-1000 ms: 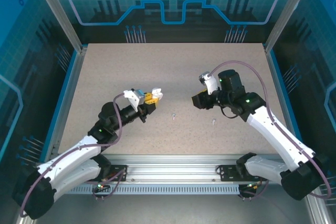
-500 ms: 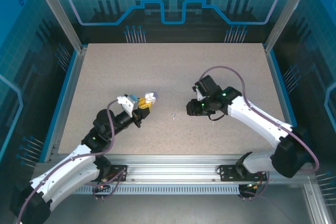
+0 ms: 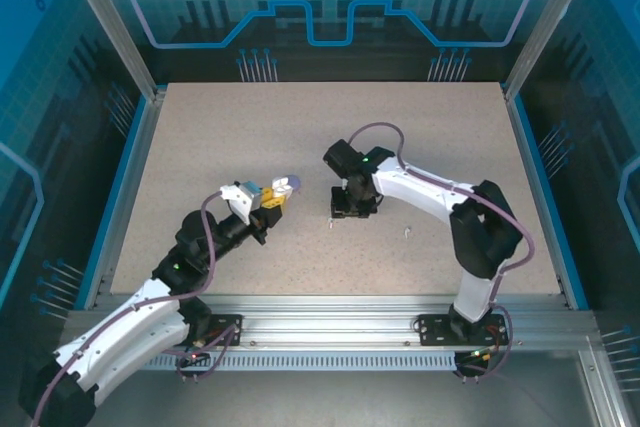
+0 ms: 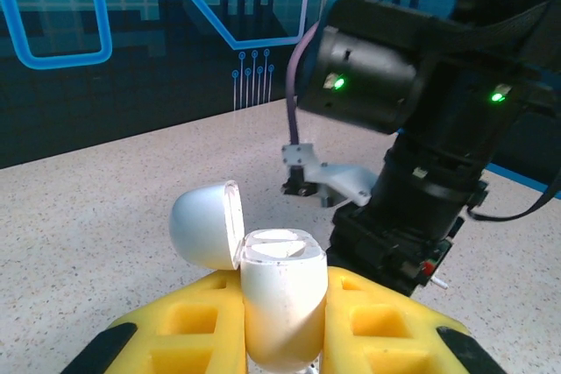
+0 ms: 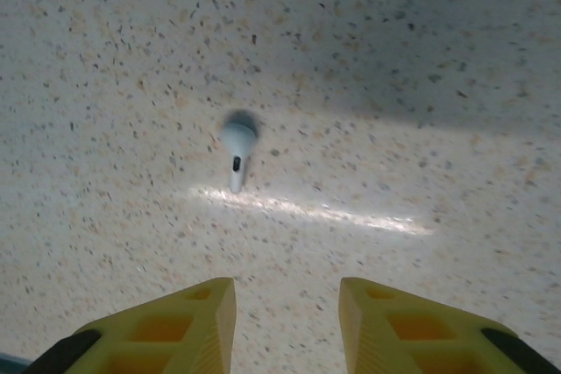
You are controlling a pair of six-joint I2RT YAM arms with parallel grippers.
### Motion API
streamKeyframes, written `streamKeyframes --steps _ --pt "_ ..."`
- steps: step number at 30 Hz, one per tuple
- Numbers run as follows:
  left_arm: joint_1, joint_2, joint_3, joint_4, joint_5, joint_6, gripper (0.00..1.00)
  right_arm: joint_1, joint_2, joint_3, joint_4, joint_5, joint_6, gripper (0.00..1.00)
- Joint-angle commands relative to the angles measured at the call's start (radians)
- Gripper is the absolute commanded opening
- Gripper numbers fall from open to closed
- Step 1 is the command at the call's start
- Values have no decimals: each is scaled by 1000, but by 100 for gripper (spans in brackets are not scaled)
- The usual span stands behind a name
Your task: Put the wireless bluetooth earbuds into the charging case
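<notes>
Top cam, far left first: my left gripper (image 3: 272, 197) sits above the table (image 3: 200, 137), left of ctr, clenched on the charging case (image 3: 285, 187). On the left wrist cam the case stands upright btwn the two yellow fingers (image 4: 197, 317), pinched on both sides. Its lid (image 4: 203, 227) is flipped open and hangs off to the left, hinged at the rim. The mouth of the case faces up. I see a pale recess inside but can't tell if any bud sits in it. Just past the case, the right arm (image 4: 412, 155) looms close.

Moving right on the top cam: the right gripper (image 3: 341, 211) points down at the table near ctr, a short way from the case. An earbud (image 3: 331, 223) lies on the table just beside its tips. On the right wrist cam that bud (image 5: 237, 148) lies flat, bulb end away and stem toward the fingertips, ahead of the gap and a bit left. The jaws are parted w/ nothing btwn them and no contact w/ the bud.

Further right, a second earbud (image 3: 407, 233) lies loose on the table, well apart from both grippers.
</notes>
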Motion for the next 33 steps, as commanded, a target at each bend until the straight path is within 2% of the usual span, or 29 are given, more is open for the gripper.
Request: streamKeyframes --steps 1,17,33 --pt "5 -16 -18 -5 -18 3 17 22 79 74 -29 -27 66 34" --pt "5 -35 -35 11 -35 6 17 25 268 201 -52 -43 89 31" --pt "5 -39 -37 9 -41 9 18 18 338 230 -58 -32 77 28"
